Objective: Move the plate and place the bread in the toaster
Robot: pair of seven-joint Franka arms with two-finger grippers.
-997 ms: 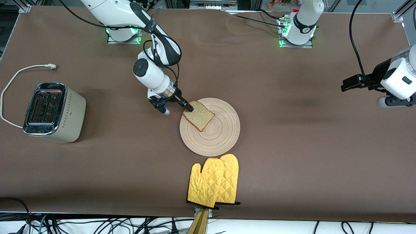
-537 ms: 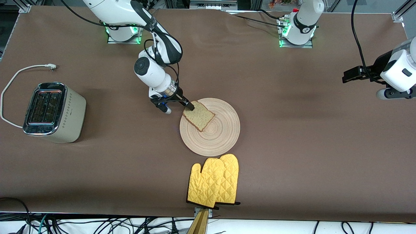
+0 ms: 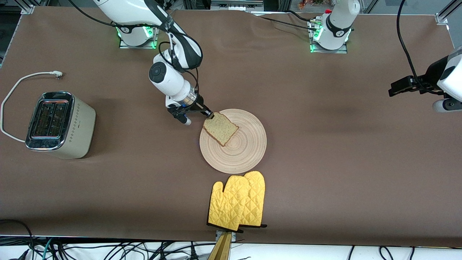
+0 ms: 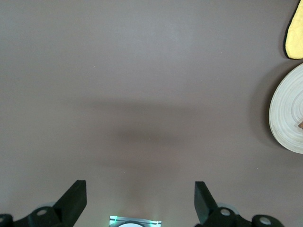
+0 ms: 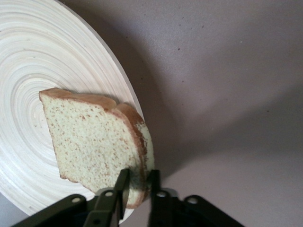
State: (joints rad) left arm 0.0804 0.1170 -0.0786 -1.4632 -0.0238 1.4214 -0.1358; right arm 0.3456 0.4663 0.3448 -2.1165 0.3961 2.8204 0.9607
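The bread lies on the pale ringed plate in the middle of the table. My right gripper has come down at the plate's rim toward the right arm's end. Its fingers are closing on the slice's rounded crust edge; in the right wrist view the gripper is closing on the bread over the plate. The cream toaster stands at the right arm's end, slots up. My left gripper hangs open over bare table at the left arm's end, its gap holding nothing.
A yellow oven mitt lies nearer to the front camera than the plate, almost touching it. The toaster's white cord loops on the table beside the toaster. The plate's edge and the mitt show in the left wrist view.
My right gripper's fingers are closing onto the bread's crust edge. The left arm has drawn back toward its own end of the table.
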